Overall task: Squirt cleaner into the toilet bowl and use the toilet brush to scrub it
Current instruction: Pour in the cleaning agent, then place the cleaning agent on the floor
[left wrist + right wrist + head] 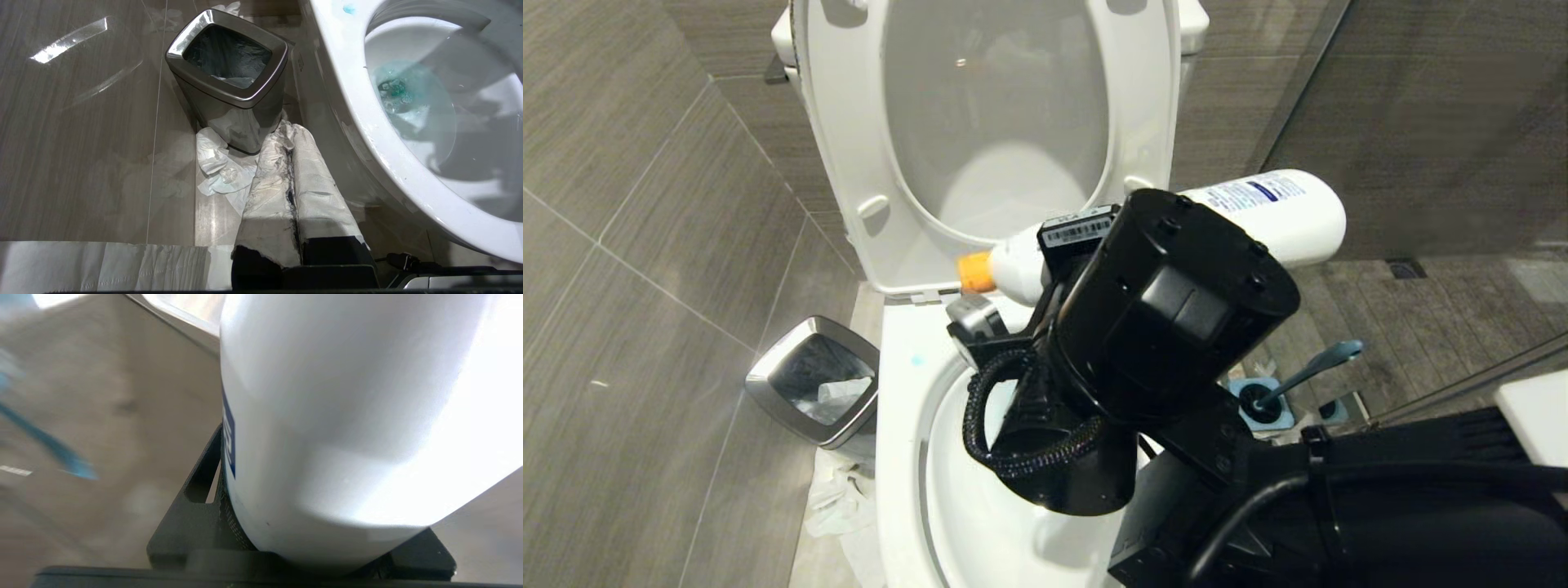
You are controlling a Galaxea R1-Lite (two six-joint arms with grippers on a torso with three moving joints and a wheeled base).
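Observation:
My right gripper [314, 498] is shut on the cleaner [1282, 212], a white bottle with a blue-printed label. The bottle lies about level above the back of the toilet bowl [903, 425], its orange cap [974, 272] pointing left over the rim. In the left wrist view the toilet bowl [367, 122] holds blue-tinted water [408, 102]. The toilet brush [1311, 371] stands in its blue holder [1262, 404] on the floor right of the toilet, apart from both grippers. My left gripper [286, 128], its fingers wrapped in white paper, hangs shut and empty beside the bowl's left side.
The seat and lid [849, 163] stand raised against the tank. A silver-rimmed waste bin [813, 380] sits on the floor left of the toilet, with crumpled tissue [220, 171] at its foot. A white counter edge [1535, 408] shows at the far right.

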